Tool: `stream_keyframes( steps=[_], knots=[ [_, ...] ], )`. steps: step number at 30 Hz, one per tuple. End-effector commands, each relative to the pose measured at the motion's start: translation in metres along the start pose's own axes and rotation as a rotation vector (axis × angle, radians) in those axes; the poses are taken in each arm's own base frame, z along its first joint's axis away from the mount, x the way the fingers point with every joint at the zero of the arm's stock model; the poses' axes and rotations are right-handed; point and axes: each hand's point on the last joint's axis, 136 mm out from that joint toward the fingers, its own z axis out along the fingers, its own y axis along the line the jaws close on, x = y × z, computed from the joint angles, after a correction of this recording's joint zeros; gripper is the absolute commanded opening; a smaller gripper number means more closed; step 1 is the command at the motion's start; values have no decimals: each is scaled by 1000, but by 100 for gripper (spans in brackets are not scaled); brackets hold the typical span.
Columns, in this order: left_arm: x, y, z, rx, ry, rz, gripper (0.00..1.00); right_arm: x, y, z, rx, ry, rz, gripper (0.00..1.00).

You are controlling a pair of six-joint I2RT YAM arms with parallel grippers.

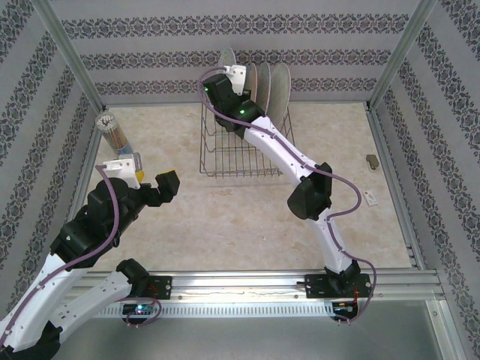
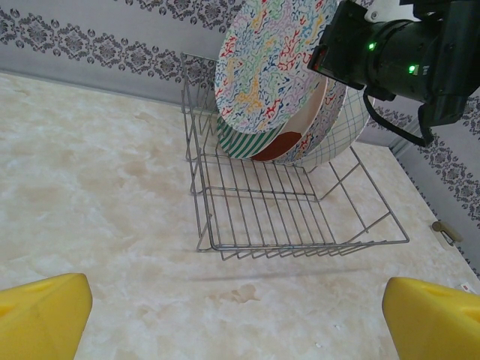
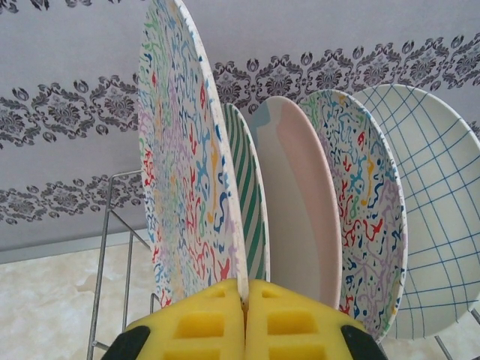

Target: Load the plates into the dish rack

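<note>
My right gripper point(image 3: 244, 304) is shut on the rim of a floral plate point(image 3: 180, 165), which stands on edge at the front of the row in the dish rack point(image 1: 232, 161). Behind it stand the green-white striped plate point(image 3: 251, 187), the cream plate point(image 3: 296, 210), the second floral plate point(image 3: 364, 210) and the checked plate point(image 3: 435, 225). From above, the right gripper point(image 1: 229, 82) is over the rack's far end. The left wrist view shows the rack point(image 2: 285, 217) with the front floral plate point(image 2: 270, 60) leaning in it. My left gripper point(image 1: 146, 178) hangs open over bare table to the left of the rack, its yellow fingertips point(image 2: 41, 315) wide apart.
A cup of pencils point(image 1: 116, 131) stands at the far left by the wall. Two small objects point(image 1: 371, 160) point(image 1: 371, 199) lie near the right edge. Aluminium posts and patterned walls enclose the table. The near half of the rack's floor holds nothing.
</note>
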Motion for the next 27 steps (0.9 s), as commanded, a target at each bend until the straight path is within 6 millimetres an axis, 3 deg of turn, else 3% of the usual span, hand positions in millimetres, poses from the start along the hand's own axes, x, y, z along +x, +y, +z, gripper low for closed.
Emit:
stream_keyframes(
  steps=[1,27],
  knots=[
    [-2,6,-2,-21,-8,12,100,-16,3,-7,15,-60,66,0],
    [-6,6,-15,-4,-14,49,100,11,22,8,96,-99,31,0]
  ],
)
